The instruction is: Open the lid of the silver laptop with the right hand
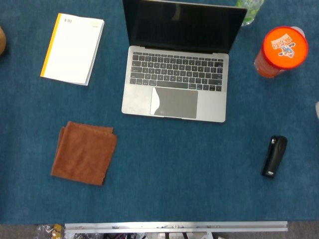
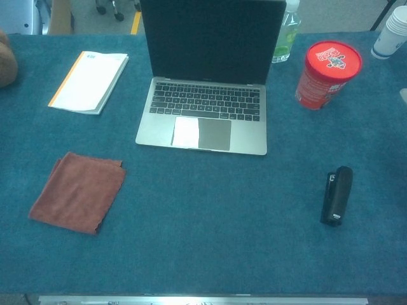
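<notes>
Both views are evenly and fairly brightly lit from above, with a cool blue-green cast over the blue felt tabletop [image 1: 164, 164]. Shadows are soft and short. A pale patch of glare sits on the trackpad of the open silver laptop [image 2: 201, 101], left of its centre in both frames. Focus is sharp across the middle; the far top edge of the chest view looks slightly softer.

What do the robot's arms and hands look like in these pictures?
Almost nothing shows: only a pale, rounded tip, probably of the right robot hand, at the right edge. Both arms and the left robot hand are out of frame.
</notes>
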{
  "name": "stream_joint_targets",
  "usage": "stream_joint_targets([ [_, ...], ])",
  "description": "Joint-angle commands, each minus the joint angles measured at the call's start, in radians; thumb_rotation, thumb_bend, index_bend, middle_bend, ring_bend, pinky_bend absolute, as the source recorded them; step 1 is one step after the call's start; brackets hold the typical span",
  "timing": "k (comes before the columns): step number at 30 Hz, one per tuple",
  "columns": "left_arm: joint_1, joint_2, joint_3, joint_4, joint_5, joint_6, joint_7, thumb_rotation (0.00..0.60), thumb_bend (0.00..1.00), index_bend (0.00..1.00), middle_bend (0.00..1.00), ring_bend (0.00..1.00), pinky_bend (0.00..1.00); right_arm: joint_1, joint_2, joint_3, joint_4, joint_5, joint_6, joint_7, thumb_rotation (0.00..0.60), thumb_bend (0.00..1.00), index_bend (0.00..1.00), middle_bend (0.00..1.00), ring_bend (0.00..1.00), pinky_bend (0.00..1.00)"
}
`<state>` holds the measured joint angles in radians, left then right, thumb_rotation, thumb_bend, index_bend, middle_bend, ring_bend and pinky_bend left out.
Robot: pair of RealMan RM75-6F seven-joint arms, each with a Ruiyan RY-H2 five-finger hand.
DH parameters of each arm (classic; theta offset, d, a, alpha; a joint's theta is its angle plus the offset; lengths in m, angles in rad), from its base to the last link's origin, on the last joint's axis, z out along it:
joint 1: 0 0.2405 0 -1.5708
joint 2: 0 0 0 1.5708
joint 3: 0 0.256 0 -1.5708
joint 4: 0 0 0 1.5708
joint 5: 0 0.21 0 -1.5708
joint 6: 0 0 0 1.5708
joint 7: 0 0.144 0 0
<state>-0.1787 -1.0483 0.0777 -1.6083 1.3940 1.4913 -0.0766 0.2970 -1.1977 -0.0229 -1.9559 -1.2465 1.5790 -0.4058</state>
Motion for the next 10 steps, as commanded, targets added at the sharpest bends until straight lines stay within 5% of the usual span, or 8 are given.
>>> stream_joint_targets([
  [1,0.014,0.003,-0.01,-0.009,0.003,0.014,0.01,0.6,0.47,0.1,0.07,0.0,0.0,-0.014,0.004,0.005,0.005,-0.005,0.001,0.011,0.6,0.32,0.05,0.14,0.0,0.06],
  [10,0.043,0.0,-0.033,-0.019,0.008,0.02,0.016,0.6,0.47,0.1,0.07,0.0,0.0,-0.044,0.003,0.028,0.02,-0.008,-0.027,0.03,0.6,0.32,0.05,0.14,0.0,0.06],
])
